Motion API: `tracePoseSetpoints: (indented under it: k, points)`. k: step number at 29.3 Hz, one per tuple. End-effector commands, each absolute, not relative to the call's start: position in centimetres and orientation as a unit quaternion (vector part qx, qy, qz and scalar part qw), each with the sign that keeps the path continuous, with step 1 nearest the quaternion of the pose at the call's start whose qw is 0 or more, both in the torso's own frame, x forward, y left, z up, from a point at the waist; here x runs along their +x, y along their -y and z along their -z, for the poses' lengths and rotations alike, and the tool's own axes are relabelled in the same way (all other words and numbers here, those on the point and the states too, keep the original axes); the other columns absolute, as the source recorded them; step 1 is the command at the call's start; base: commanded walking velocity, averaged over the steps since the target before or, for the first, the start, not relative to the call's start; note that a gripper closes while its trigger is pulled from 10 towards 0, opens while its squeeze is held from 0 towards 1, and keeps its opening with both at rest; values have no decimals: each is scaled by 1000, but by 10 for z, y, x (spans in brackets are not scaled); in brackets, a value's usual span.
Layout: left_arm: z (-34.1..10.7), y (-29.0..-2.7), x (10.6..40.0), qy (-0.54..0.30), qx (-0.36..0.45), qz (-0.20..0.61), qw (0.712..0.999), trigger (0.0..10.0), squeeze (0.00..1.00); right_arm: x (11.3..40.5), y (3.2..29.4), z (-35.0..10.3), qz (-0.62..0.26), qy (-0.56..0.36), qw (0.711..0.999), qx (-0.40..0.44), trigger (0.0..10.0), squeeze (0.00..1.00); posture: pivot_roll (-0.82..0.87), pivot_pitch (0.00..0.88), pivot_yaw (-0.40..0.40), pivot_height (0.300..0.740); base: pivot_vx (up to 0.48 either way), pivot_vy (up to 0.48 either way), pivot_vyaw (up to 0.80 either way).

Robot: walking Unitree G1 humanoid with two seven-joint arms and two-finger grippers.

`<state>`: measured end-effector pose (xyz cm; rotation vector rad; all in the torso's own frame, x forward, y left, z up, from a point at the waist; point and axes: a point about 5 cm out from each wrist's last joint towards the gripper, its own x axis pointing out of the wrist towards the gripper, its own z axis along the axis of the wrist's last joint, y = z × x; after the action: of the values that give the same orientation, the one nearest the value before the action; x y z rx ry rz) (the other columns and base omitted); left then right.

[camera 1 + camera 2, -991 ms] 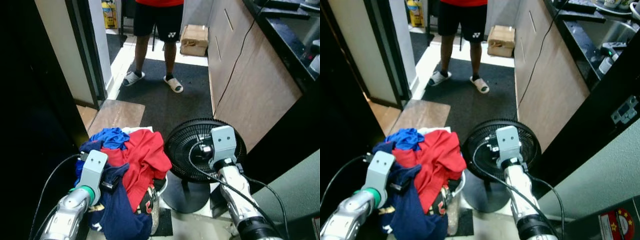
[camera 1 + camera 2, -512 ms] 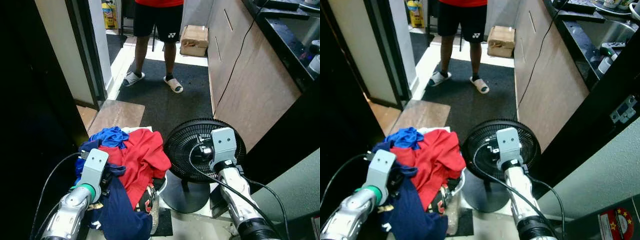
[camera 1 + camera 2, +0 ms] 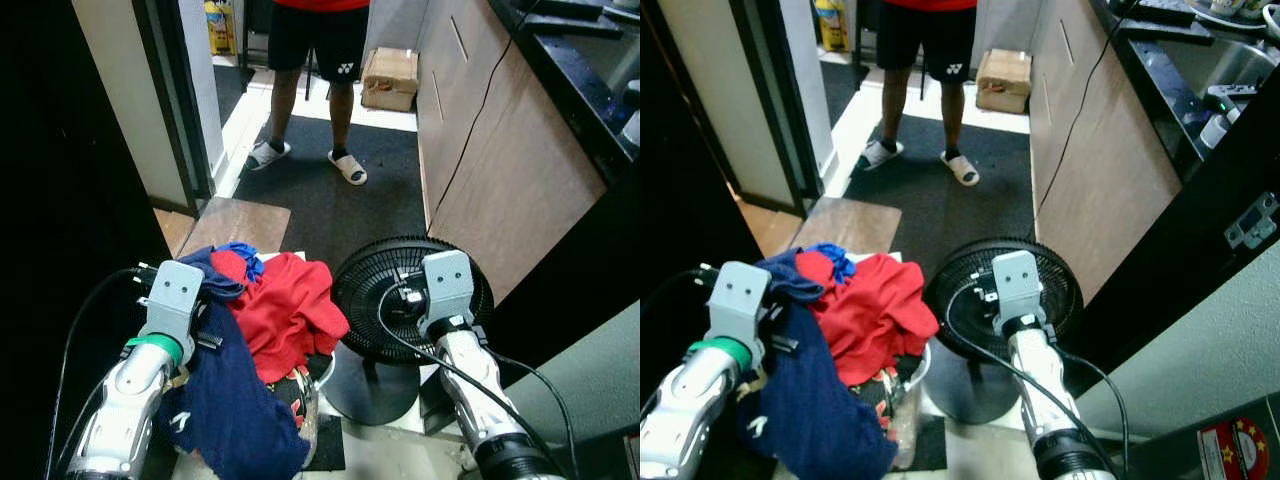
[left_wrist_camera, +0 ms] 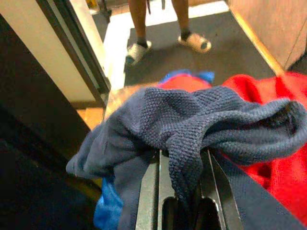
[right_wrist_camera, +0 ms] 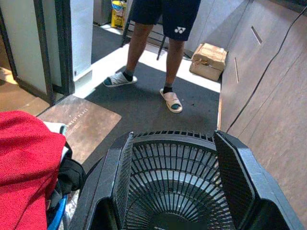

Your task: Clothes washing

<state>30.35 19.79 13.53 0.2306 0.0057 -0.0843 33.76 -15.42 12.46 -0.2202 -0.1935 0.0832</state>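
I see the navy garment [image 4: 201, 120] pinched between my left gripper's [image 4: 184, 191] fingers, draped over them and hanging down beside the red clothes [image 3: 285, 305] heaped just to its right. My right gripper [image 5: 175, 191], fingers spread wide, hovers over the black fan [image 5: 172, 177]. A person [image 3: 315, 60] stands ahead.

The floor [image 3: 240, 110] is pale tile, with a dark mat [image 3: 330, 205] spread along the foot of the wooden cabinets. A person's sandalled feet [image 3: 348, 167] stand at the mat's far edge, and a cardboard box [image 3: 392, 79] sits on the tile beyond it. A brown doormat [image 3: 235, 225] lies beside the dark mat's near left corner. Nearer, a black fan's round base [image 3: 365, 385] rests on the floor, next to a heaped laundry basket [image 3: 310, 400].
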Motion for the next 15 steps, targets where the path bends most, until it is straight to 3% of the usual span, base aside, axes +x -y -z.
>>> tracePoseSetpoints:
  k: [1,6,15]
  points:
    - [-166,-196,306,52,102,35,993,10000,0,338,156,-126,-37,95,989,-102,10000,0,45,129,-6,740,0,0,0]
    - [-244,-175,316,168,55,49,983,10000,0,343,152,-139,-41,117,987,-99,10000,0,49,116,-15,740,0,0,0]
    - [-315,-158,312,272,-7,86,958,10000,0,346,153,-152,-41,137,985,-97,10000,0,38,102,-17,740,0,0,0]
